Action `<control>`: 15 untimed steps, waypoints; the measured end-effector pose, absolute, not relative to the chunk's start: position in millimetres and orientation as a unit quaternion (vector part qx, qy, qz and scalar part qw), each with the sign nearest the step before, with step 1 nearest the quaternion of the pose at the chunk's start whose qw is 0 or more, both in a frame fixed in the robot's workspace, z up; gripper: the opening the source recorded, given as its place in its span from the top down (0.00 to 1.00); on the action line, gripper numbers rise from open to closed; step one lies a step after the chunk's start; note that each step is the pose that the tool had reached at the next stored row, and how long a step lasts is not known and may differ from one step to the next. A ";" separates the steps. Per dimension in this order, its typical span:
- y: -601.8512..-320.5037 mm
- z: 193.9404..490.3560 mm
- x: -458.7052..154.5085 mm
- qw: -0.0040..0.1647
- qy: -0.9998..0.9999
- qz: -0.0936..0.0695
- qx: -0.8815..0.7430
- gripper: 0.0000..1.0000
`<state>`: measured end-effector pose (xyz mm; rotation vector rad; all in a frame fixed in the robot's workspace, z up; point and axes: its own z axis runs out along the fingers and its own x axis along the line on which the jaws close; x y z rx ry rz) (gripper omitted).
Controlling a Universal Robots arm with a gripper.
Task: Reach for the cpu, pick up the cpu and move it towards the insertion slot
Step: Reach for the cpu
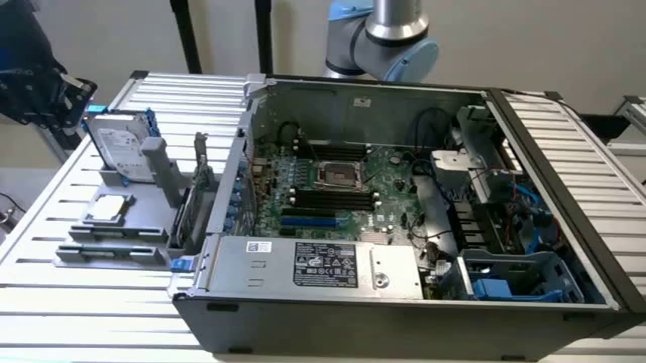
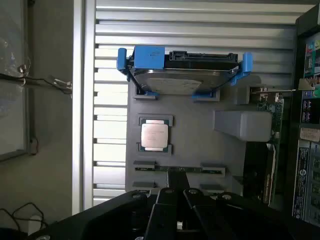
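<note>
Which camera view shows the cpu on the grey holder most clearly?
The wrist view. There the cpu faces the camera, so its whole silver top and square outline show, lying between the clips of the grey holder. In the other picture the cpu appears small and slanted, on the holder at the exterior view's left.

ext cam: off-arm, high, looks down obliquely over whole open PC case (image 1: 404, 321) + slatted table (image 1: 81, 318), mid-far | wrist cam: overhead, facing down, close on grey holder (image 2: 195, 150) | shared: holder, hard drive (image 2: 180, 82), cpu (image 2: 154, 136), case edge
</note>
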<state>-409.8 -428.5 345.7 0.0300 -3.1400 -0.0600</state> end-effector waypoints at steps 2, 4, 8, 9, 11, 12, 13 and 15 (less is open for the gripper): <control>-428.5 345.7 -409.8 0.000 -1.000 -0.019 0.010 0.89; -428.5 345.7 -409.8 0.000 -1.000 -0.019 0.010 0.89; -428.5 345.7 -409.8 0.000 -1.000 -0.019 0.010 0.89; -428.5 345.7 -409.8 0.000 -1.000 -0.019 0.010 0.89; -424.3 345.5 -410.4 0.000 -1.000 -0.019 0.010 0.89; -421.3 345.3 -410.5 0.000 -1.000 -0.019 0.010 0.89; -419.1 344.7 -410.6 0.000 -1.000 -0.019 0.010 0.89; -414.7 343.3 -411.7 0.000 -1.000 -0.019 0.010 0.89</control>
